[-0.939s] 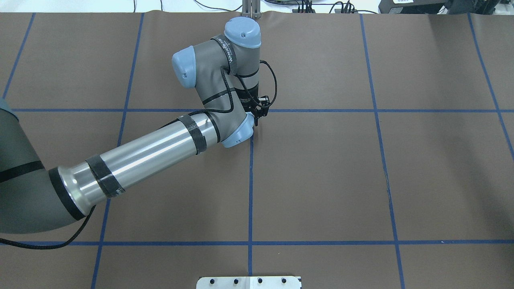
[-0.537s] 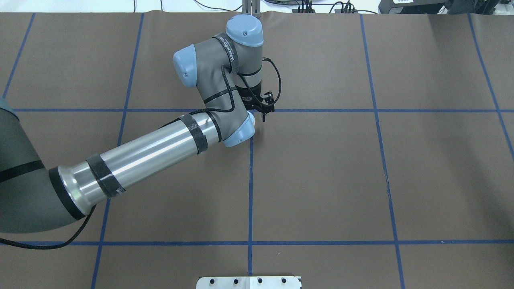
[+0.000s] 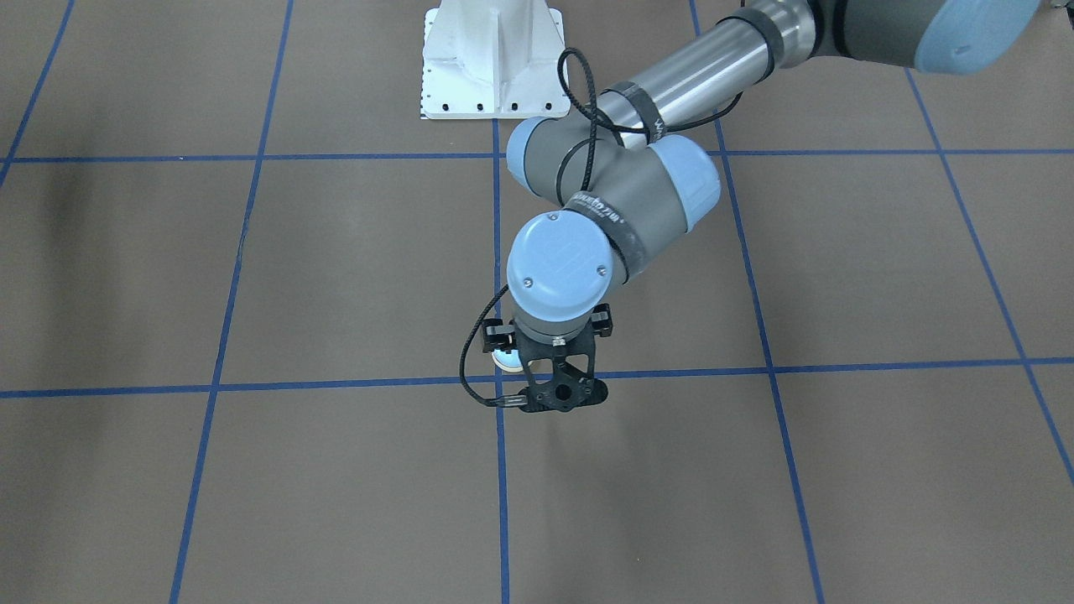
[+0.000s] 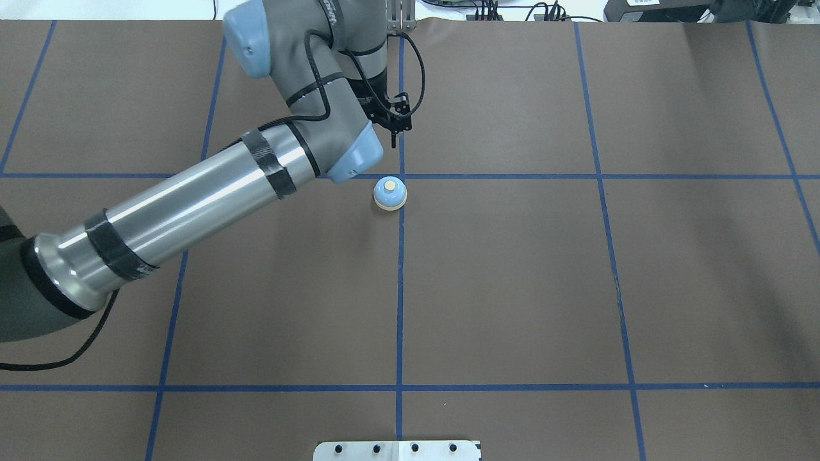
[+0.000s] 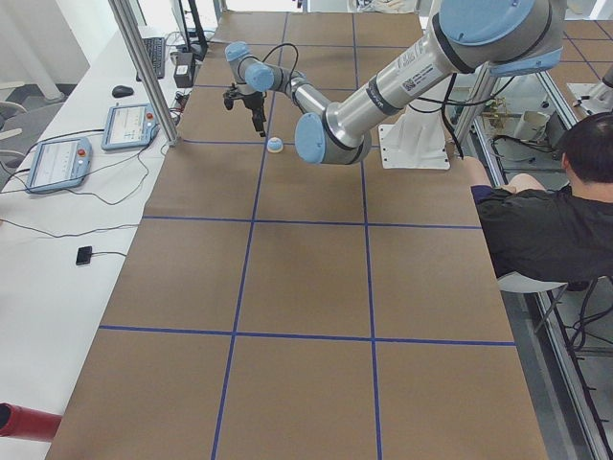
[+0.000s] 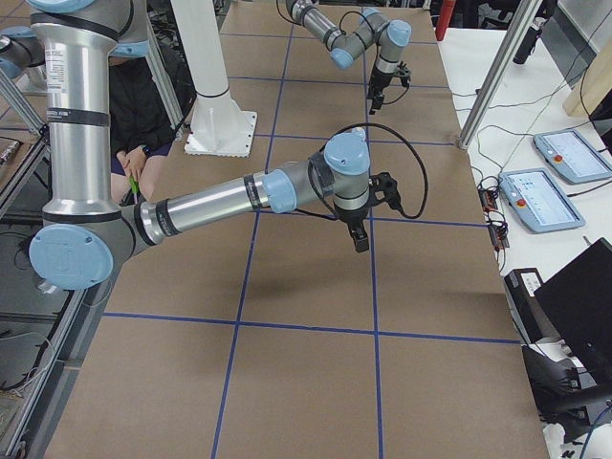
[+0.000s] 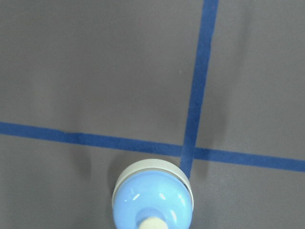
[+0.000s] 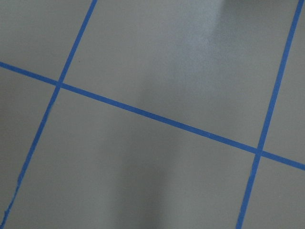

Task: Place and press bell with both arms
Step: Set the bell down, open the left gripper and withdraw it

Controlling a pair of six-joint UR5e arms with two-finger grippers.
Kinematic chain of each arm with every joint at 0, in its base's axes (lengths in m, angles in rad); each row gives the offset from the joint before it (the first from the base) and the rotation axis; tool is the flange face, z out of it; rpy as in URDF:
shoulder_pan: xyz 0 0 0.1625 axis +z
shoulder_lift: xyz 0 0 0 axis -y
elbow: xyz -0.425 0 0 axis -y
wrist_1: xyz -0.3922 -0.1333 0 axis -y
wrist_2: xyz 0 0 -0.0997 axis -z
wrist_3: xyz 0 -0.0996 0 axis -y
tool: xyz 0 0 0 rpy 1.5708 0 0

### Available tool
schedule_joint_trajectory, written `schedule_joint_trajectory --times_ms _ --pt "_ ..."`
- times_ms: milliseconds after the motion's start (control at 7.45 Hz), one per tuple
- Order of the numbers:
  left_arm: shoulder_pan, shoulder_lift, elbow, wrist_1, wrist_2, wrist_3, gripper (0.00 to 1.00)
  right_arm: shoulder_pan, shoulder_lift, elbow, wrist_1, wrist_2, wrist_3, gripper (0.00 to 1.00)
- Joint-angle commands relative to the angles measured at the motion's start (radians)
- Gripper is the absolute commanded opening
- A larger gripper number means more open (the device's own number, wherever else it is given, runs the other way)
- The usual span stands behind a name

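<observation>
Your big brown table [image 4: 512,288] has blue lines [image 4: 512,176] on it that make squares. The left arm [image 4: 192,192] is the biggest thing you see from above. It reaches far out over the table from the robot's left side. The right arm [image 6: 220,196] shows only from the side, and it bends out over the table too.

The left gripper [image 4: 394,121] hangs in the air past the bell and does not touch it. Its fingers are apart. The right gripper [image 6: 360,239] points down over the table, well away from the bell. You cannot tell if its fingers are apart or together.

The bell [image 4: 390,193] is the smallest thing. It stands upright by itself on the table, right beside the spot where two blue lines cross. Its cream button [image 4: 389,185] is on top. The left wrist camera sees the bell at the bottom edge of its picture.
</observation>
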Motion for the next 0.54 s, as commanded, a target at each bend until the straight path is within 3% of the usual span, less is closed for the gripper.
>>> schedule_joint_trajectory --times_ms 0,402 --pt "-0.105 0.244 -0.317 0.075 -0.001 0.153 1.0 -0.088 0.127 -0.003 -0.003 -0.01 0.068 1.0" --pt "-0.261 0.554 -0.551 0.078 -0.006 0.489 1.0 -0.255 0.288 -0.013 -0.05 -0.094 0.288 1.0"
